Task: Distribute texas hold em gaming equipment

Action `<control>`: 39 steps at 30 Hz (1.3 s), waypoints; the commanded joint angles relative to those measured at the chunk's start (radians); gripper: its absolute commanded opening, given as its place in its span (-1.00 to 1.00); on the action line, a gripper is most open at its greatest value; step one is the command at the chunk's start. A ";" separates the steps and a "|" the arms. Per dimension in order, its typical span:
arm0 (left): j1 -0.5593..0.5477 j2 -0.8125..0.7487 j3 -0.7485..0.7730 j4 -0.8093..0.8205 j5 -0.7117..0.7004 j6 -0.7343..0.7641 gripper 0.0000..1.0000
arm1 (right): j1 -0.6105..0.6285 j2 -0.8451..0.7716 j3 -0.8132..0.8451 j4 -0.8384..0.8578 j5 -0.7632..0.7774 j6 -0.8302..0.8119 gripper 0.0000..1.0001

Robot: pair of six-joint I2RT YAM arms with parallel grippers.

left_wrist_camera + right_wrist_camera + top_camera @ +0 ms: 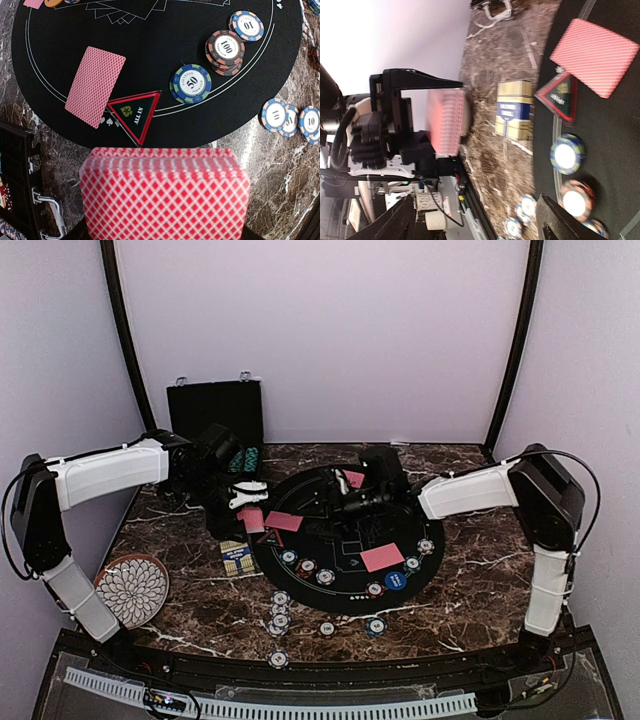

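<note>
My left gripper [243,502] is shut on a deck of red-backed playing cards [165,192], held at the left edge of the round black mat [430,575]; the deck hides its fingers. Single cards lie face down on the mat [283,521] [382,558]. Just beyond the deck lie the red-edged triangle marker [136,114] and one card [95,86]. Poker chips [190,83] [226,50] sit along the mat's rim, and more chips [275,114] on the marble. A blue button [396,580] lies on the mat. My right gripper [475,212] hangs open and empty over the mat's middle.
A black hinged case [215,410] stands open at the back left. A flower-patterned plate [132,590] sits at the near left. A blue and yellow card box [515,110] lies by the mat's left edge. Loose chips [280,620] lie near the front edge.
</note>
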 commanded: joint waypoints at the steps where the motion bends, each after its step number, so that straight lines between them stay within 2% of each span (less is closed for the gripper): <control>1: 0.000 -0.028 0.027 -0.016 0.022 -0.011 -1.00 | 0.039 0.083 0.072 0.251 -0.046 0.174 0.67; 5: -0.001 -0.029 0.034 -0.019 0.030 -0.016 -1.00 | 0.062 0.158 0.101 0.362 -0.059 0.256 0.65; 15: -0.001 -0.023 0.049 -0.024 0.042 -0.021 -1.00 | 0.090 0.229 0.147 0.434 -0.073 0.312 0.59; 39: 0.000 -0.014 0.070 -0.028 0.046 -0.026 -1.00 | 0.143 0.427 0.427 0.383 -0.132 0.350 0.54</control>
